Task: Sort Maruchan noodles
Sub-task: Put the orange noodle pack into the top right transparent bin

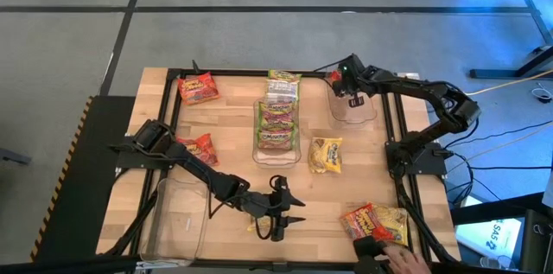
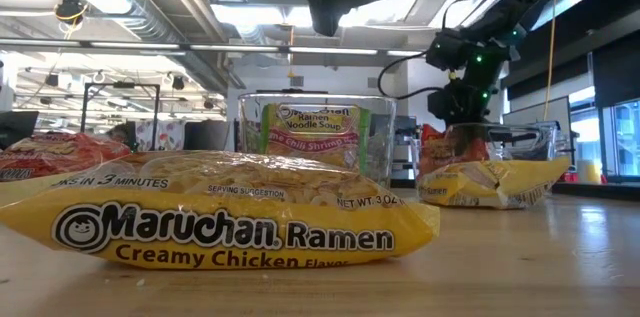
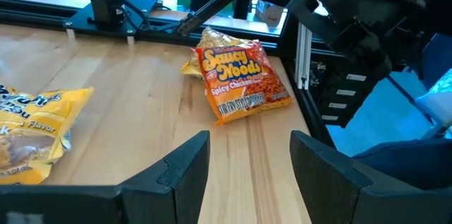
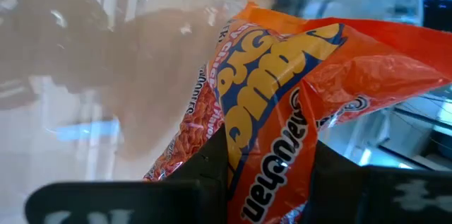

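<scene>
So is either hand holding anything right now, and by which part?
The right hand pinches a red crinkly plastic noodle packet by one edge, over the clear plastic bin at the table's far right. The left hand is open and empty.

Bare table (image 1: 233, 123) lies open between the far-left red packet (image 1: 197, 89) and the middle bin (image 1: 276, 127), which blocks the centre with its green packets. At the near right a person's hand (image 1: 399, 259) and two packets (image 1: 373, 222) crowd the corner. The left end effector (image 1: 292, 209), fingers apart, has clear wood ahead toward them.
</scene>
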### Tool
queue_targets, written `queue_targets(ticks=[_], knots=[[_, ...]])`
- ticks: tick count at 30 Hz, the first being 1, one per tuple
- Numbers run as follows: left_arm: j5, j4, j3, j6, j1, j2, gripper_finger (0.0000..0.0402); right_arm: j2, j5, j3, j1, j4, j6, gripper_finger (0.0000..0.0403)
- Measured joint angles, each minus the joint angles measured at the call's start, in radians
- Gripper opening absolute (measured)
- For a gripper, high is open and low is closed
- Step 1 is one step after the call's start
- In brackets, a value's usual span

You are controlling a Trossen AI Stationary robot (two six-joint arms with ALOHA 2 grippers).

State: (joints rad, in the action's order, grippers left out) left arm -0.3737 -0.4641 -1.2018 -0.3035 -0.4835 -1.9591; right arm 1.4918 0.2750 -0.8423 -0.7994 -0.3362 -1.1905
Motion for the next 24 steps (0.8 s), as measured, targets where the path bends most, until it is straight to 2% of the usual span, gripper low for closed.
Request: queue_targets(ticks=[6, 12, 16, 20, 24], knots=[[0.001, 0.000, 0.000, 0.000, 0.001, 0.000, 0.0190, 0.006, -0.016, 0.000, -0.007, -0.002, 0.028, 0.0083], [0.030, 0.000, 0.000, -0.001, 0.001, 0.000, 0.0190, 0.043, -0.012, 0.000, -0.008, -0.001, 0.061, 0.0148], [0.033, -0.001, 0.000, 0.000, 0.000, 0.000, 0.0190, 0.042, 0.026, 0.000, -0.005, 0.016, 0.055, 0.0184], [0.051, -0.012, 0.000, 0.000, 0.010, 0.000, 0.0190, 0.018, 0.122, -0.027, -0.006, 0.022, 0.031, 0.0204], [0.101, -0.023, 0.000, 0.000, 0.018, 0.000, 0.0190, -0.008, 0.122, -0.043, -0.006, 0.023, 0.031, 0.0211]])
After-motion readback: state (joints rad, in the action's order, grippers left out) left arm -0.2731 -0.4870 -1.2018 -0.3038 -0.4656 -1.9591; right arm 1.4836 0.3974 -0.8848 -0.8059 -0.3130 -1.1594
